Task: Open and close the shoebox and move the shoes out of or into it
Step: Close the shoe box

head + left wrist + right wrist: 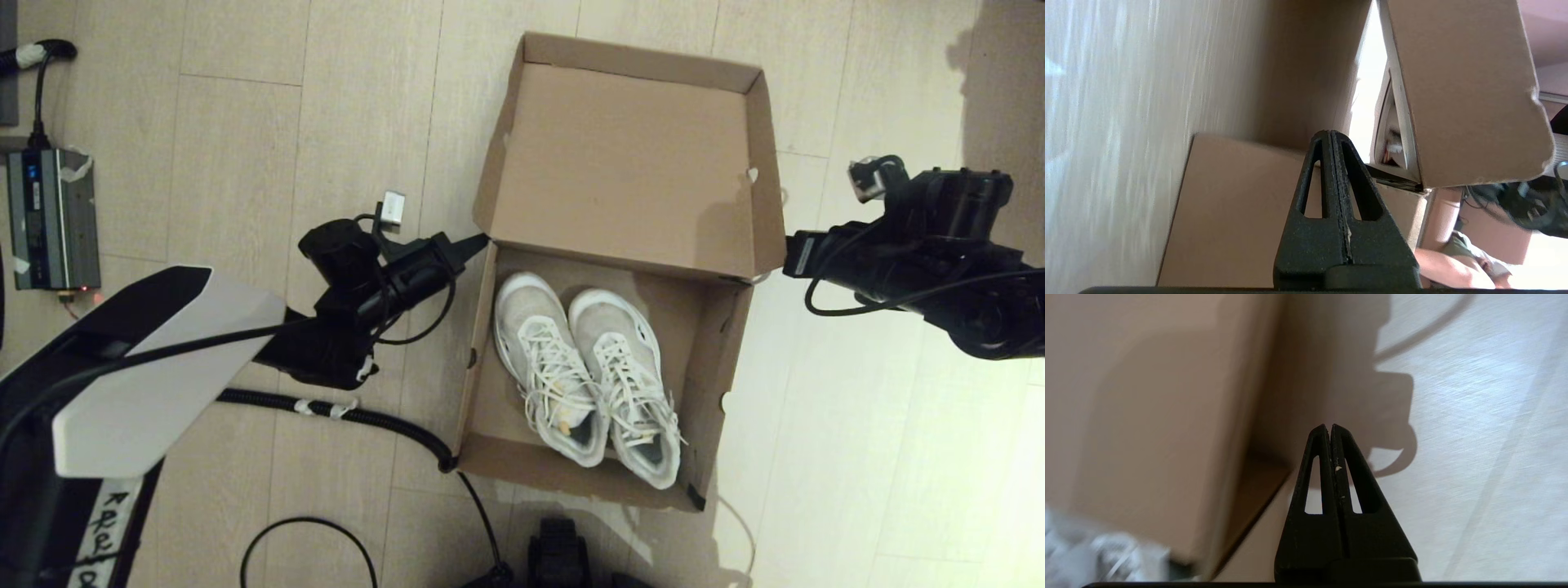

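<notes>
The brown shoebox sits open on the wood floor, its hinged lid raised at the far side with the inside facing me. Both white lace-up shoes lie side by side inside, toes toward the lid. My left gripper is shut and empty, its tip at the box's far left corner by the hinge. In its wrist view the left gripper points past the box wall under the lid. My right gripper is shut and empty beside the lid's right corner; the right gripper hangs over bare floor next to the lid.
A grey power unit with cables lies at the far left. A corrugated hose and a thin cable run across the floor left of the box. My base is near the box's front. A person's arm shows beyond the box.
</notes>
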Controlling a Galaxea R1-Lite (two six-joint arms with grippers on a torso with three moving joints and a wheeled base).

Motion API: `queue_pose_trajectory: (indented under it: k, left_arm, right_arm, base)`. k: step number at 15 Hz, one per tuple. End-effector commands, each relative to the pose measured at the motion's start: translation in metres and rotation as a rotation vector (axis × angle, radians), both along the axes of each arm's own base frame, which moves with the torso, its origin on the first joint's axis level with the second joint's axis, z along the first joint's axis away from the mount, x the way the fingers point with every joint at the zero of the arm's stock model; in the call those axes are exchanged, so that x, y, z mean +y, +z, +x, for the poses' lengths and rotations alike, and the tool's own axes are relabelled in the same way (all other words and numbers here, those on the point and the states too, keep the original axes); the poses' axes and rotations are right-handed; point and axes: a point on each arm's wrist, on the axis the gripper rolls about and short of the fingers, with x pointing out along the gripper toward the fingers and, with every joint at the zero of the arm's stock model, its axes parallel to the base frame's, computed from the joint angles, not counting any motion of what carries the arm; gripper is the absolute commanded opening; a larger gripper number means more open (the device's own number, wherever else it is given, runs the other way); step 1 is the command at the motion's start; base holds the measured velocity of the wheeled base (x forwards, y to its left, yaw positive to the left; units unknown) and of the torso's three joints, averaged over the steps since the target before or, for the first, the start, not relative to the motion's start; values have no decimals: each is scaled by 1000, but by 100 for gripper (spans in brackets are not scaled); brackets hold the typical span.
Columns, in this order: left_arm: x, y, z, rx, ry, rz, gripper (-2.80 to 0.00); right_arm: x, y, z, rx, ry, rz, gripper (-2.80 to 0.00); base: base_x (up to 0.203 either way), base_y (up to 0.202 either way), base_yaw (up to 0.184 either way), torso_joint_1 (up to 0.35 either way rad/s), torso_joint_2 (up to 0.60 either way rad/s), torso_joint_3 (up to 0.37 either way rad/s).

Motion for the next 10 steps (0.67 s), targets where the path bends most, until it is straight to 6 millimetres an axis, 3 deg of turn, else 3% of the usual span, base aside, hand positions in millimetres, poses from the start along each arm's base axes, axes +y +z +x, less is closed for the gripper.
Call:
queue_pose_trajectory:
  k: [1, 4, 7, 10]
  left_arm:
    - [1, 1, -10, 10, -13, 3, -280]
    - [0, -10, -17, 9, -32, 8, -280]
    - [2, -2, -4, -42, -20, -7, -280]
    - [-2, 4, 16, -80, -16, -18, -280]
  right_arm:
    - [-15, 0, 8, -9, -34, 2, -280]
    - [-36, 2, 7, 5, -70, 13, -280]
    - [-38, -1, 5, 17, -69, 16, -280]
    - [-38, 0, 8, 41, -61, 145, -280]
  base:
    - [0, 0, 0, 0, 0, 0]
    - [0, 0, 0, 0, 0, 0]
    - [0, 0, 0, 0, 0, 0]
    - [0, 0, 0, 0, 0, 0]
